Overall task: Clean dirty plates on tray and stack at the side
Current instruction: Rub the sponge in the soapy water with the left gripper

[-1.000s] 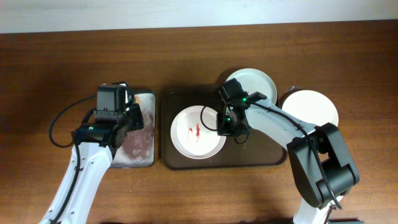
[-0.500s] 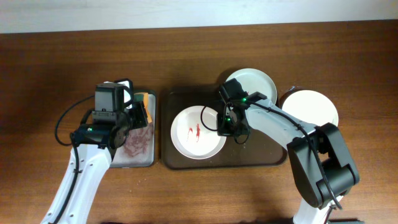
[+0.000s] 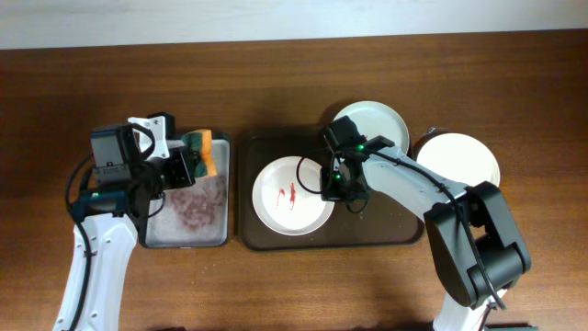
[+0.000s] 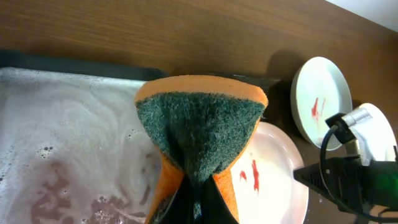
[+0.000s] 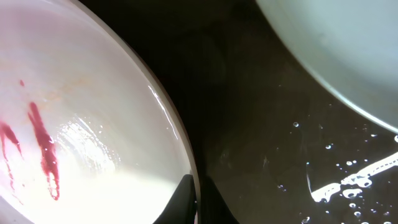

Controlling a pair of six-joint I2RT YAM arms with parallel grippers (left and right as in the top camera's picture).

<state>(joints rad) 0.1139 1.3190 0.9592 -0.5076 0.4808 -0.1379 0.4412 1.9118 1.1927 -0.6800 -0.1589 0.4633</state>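
A wooden table [image 3: 276, 83] fills nearly the whole overhead view. It is dark reddish-brown, with the grain running from left to right in long streaks. Along the top edge of that frame runs a pale strip [image 3: 276, 18], off-white and plain; whether it is wall or floor cannot be told. The left wrist view shows the same brown wood across its upper part, with a pale wedge in the upper right corner. The light is even and soft — shadows on the wood are faint and short, with no hard edges.
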